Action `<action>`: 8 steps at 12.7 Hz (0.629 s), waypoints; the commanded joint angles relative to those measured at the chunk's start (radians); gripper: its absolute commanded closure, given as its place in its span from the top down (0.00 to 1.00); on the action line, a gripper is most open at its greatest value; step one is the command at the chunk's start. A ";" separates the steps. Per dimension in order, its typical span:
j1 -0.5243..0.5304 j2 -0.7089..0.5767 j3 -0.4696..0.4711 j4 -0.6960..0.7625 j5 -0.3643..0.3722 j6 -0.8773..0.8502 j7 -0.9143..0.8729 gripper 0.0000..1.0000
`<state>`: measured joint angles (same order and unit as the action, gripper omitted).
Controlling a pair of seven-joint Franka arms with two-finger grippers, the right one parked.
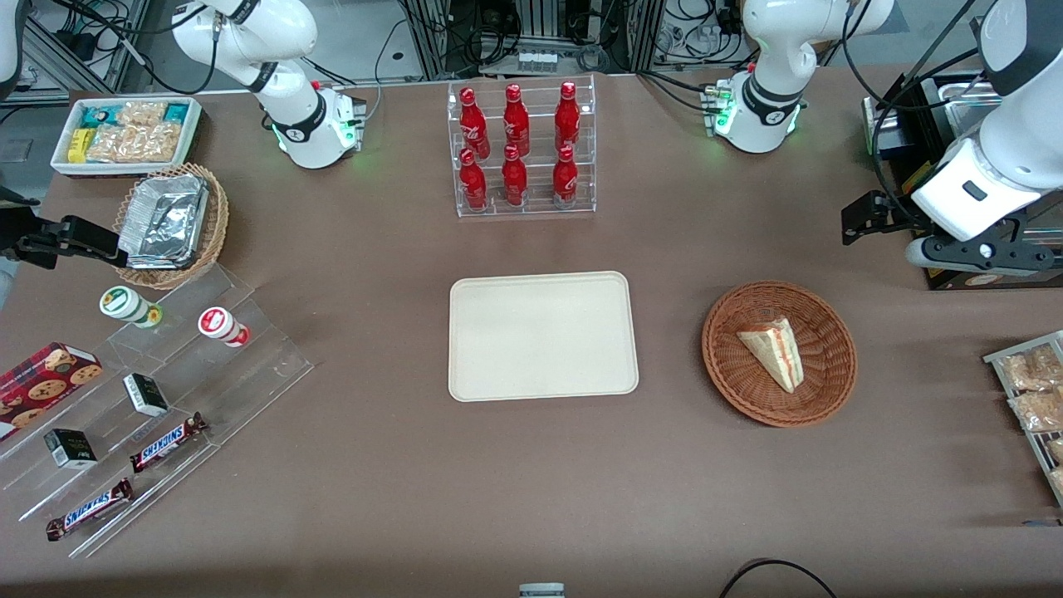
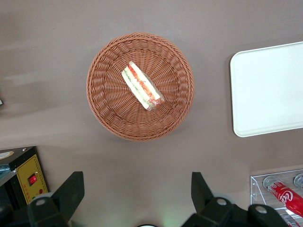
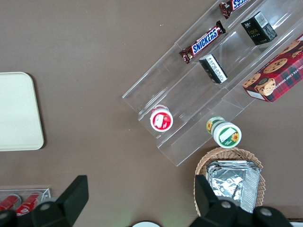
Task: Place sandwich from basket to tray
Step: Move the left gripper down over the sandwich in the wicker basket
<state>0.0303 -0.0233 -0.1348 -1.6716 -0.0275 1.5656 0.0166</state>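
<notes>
Sandwich (image 1: 774,351): one triangular wedge, lying in the basket (image 1: 731,370), filling edge showing; untouched.
Basket: round brown wicker, on the desk (image 1: 374,465) toward the working arm's end, beside the tray.
Tray (image 1: 543,336): cream rectangle, mid-desk, nothing on it.
Gripper (image 2: 137,198): raised well above the desk, apart from the basket and farther from the front camera than it; jaws spread wide, holding nothing.
Bottle rack (image 1: 521,149): clear stand of red bottles, farther from the front camera than the tray.
Progress: judged not begun. Remaining: descend, grasp the wedge, carry, set on tray.
</notes>
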 commanded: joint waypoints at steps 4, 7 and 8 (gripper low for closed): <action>0.013 -0.017 -0.009 -0.043 0.018 0.017 0.013 1.00; 0.013 -0.018 -0.011 -0.129 0.017 0.086 0.013 1.00; 0.013 -0.014 -0.011 -0.151 0.017 0.108 0.013 1.00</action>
<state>0.0310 -0.0210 -0.1351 -1.7709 -0.0226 1.6341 0.0166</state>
